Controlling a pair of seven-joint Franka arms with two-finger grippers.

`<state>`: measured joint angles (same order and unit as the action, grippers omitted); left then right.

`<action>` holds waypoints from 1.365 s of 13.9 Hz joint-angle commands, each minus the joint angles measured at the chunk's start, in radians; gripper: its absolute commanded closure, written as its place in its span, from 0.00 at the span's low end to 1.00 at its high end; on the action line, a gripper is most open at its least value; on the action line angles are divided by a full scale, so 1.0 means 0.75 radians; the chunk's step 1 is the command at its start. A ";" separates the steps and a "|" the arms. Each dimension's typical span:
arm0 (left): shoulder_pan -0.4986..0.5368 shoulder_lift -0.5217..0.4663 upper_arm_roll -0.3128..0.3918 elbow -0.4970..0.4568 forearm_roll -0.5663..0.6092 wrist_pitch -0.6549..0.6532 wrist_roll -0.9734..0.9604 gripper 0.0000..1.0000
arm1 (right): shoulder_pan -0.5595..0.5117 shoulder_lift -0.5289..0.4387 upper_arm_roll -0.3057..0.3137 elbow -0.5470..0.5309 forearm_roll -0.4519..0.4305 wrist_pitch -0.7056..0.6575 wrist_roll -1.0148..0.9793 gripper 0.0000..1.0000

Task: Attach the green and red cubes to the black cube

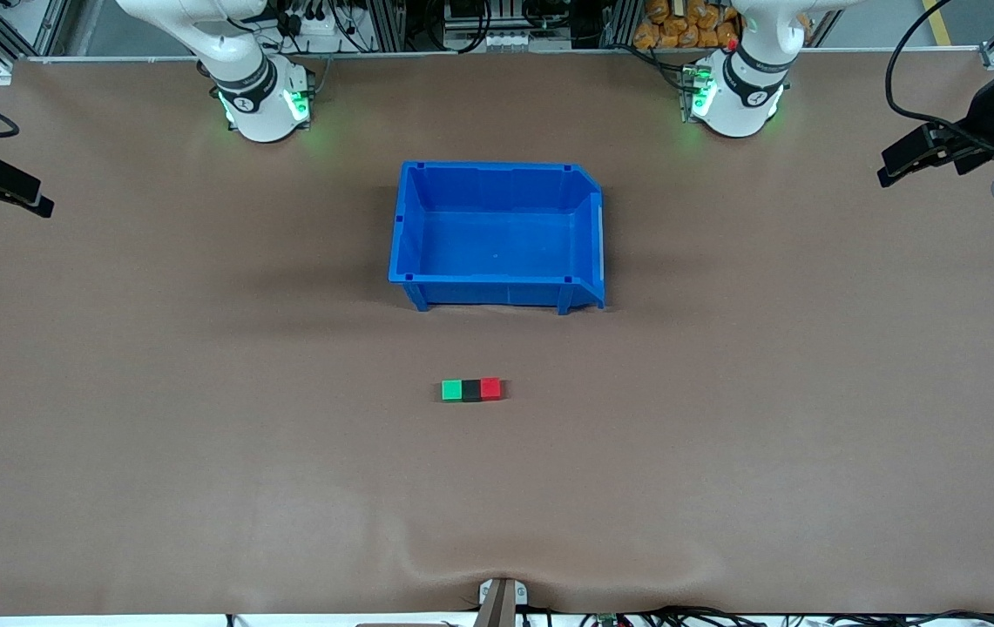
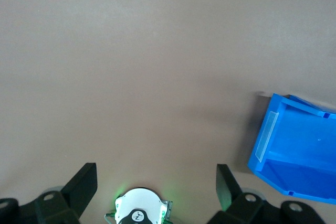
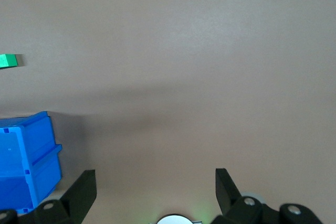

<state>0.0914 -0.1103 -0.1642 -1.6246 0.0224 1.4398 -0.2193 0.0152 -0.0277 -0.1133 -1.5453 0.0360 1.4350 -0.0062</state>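
A green cube (image 1: 451, 389), a black cube (image 1: 471, 391) and a red cube (image 1: 490, 388) lie side by side, touching, in one short row on the brown table, the black one in the middle. The row is nearer to the front camera than the blue bin. The green cube (image 3: 8, 60) also shows at the edge of the right wrist view. My left gripper (image 2: 156, 174) hangs open and empty over the left arm's end of the table (image 1: 897, 165). Over the right arm's end, my right gripper (image 3: 155, 179) is likewise open and empty (image 1: 30, 202). Both are far from the cubes.
An empty blue bin (image 1: 497, 235) stands mid-table between the cube row and the arms' bases; it also appears in both wrist views (image 2: 294, 150) (image 3: 26, 161). The left arm's base (image 2: 137, 211) shows below its fingers. Brown table (image 1: 200, 435) surrounds everything.
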 commanded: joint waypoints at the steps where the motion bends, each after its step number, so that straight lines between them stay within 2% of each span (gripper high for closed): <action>1: -0.013 -0.008 0.017 -0.018 -0.013 0.025 0.024 0.00 | 0.002 0.006 0.006 0.019 -0.019 -0.015 0.023 0.00; 8: 0.003 0.078 0.025 0.045 -0.013 0.040 0.063 0.00 | 0.002 0.004 0.006 0.019 -0.019 -0.015 0.023 0.00; 11: 0.001 0.078 0.025 0.033 -0.013 0.103 0.063 0.00 | 0.002 0.004 0.006 0.019 -0.019 -0.015 0.023 0.00; 19: 0.001 0.014 0.017 0.000 0.003 0.124 0.069 0.00 | 0.004 0.004 0.006 0.019 -0.019 -0.015 0.023 0.00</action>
<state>0.0921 -0.0775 -0.1498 -1.6128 0.0220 1.5222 -0.1903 0.0154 -0.0277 -0.1125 -1.5453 0.0360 1.4350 -0.0061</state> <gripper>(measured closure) 0.000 0.000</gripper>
